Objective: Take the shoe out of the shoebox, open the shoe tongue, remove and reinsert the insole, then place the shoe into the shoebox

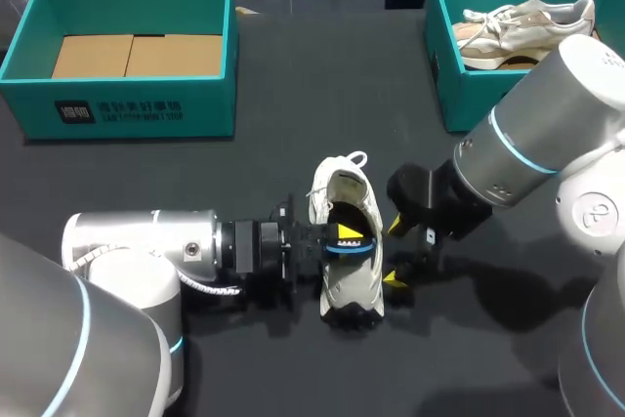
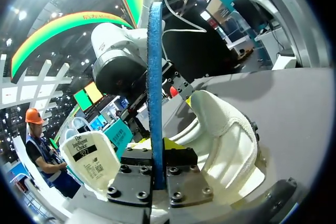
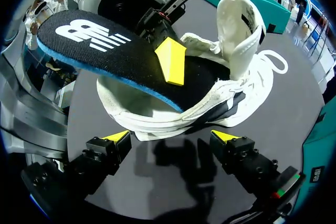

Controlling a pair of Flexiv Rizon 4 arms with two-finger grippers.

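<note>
Shoe: white low trainer (image 1: 337,290) lying on the dark bench (image 1: 244,173), lower middle of the head view. Looks light and soft-walled, likely to slide or roll under a sideways push. Best steadied at the firmer heel or sole edge, not at the limp upper.
Insole: black top with a blue foam edge (image 3: 94,45). Thin, bendy, nearly weightless. One end seems to be inside the shoe, the other raised out above the opening. Best pinched flat near the middle and fed in at a shallow angle to keep it from folding.
Left fingers: (image 1: 349,234) narrow, clamped on the insole from above and below, reaching over the shoe's opening from the left of the head view.
Right fingers: (image 1: 394,227) spread wide and holding nothing, just beside the shoe's right flank and apart from it.
Shoeboxes: one teal shoebox (image 1: 127,109) at upper left holding flat cardboard (image 1: 137,54). A second teal box (image 1: 469,95) at upper right holds a beige shoe (image 1: 527,31). Both are well apart from the white shoe.
Hidden: lower left finger lost under the insole. No telling how deep the insole's far end sits. Hard to say whether the upright white flap (image 3: 239,30) is the tongue or the heel collar. Upper-right box partly covered by the right arm (image 1: 547,134).
</note>
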